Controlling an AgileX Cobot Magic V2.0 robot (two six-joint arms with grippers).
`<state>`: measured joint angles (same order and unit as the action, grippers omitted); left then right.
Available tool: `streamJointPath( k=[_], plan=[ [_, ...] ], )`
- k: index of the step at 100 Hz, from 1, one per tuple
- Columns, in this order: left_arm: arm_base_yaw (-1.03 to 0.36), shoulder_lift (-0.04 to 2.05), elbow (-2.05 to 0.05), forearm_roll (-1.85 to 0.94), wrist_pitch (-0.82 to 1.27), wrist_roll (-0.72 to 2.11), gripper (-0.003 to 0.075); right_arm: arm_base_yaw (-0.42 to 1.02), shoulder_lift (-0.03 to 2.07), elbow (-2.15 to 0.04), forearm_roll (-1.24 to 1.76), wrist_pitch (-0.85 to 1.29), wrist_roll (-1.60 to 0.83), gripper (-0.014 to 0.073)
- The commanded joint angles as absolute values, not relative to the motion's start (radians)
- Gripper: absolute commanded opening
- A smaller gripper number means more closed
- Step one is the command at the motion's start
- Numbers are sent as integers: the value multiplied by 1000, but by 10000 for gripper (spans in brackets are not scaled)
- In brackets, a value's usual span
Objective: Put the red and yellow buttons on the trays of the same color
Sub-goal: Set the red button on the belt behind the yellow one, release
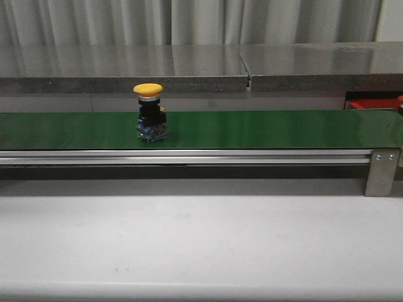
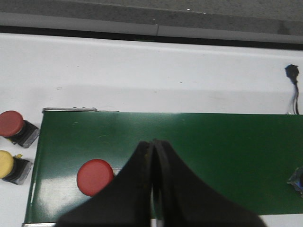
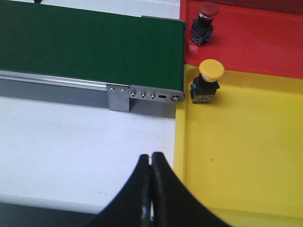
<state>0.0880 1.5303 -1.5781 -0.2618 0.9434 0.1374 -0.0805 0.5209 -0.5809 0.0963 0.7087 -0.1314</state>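
Observation:
A yellow button [image 1: 148, 113] stands upright on the green belt [image 1: 252, 129], left of centre. In the left wrist view a red button [image 2: 94, 177] sits on the belt's end [image 2: 213, 151]. My left gripper [image 2: 152, 142] is shut and empty above the belt, just beside that button. A red button [image 2: 14, 126] and a yellow button [image 2: 12, 166] lie off the belt on the white table. My right gripper [image 3: 151, 155] is shut and empty over the white table, beside the yellow tray [image 3: 246, 156]. That tray holds a yellow button [image 3: 208, 80]. The red tray [image 3: 255, 42] holds a red button [image 3: 204, 23].
The belt's metal side rail [image 1: 189, 157] runs along its front, with an end bracket [image 1: 381, 171] at the right. A corner of the red tray [image 1: 371, 104] shows at the far right. A grey shelf [image 1: 189, 69] runs behind the belt. A small dark cable [image 2: 292, 80] lies on the table.

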Motion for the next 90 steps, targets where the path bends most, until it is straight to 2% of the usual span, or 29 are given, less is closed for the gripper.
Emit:
streamJointPath(
  k=[1,27,90],
  plan=[
    [54,1473,-1599,-284,917,149,-20,-79,524,-607,100,641,-142,-74],
    [32,1386,-1504,-307,899,165,-20,-79,524,-607,100,641,-142,-74],
    [-26,945,-941,-218,601,36,-20,-79,524,-607,100,641,-142,-74]
  ],
)
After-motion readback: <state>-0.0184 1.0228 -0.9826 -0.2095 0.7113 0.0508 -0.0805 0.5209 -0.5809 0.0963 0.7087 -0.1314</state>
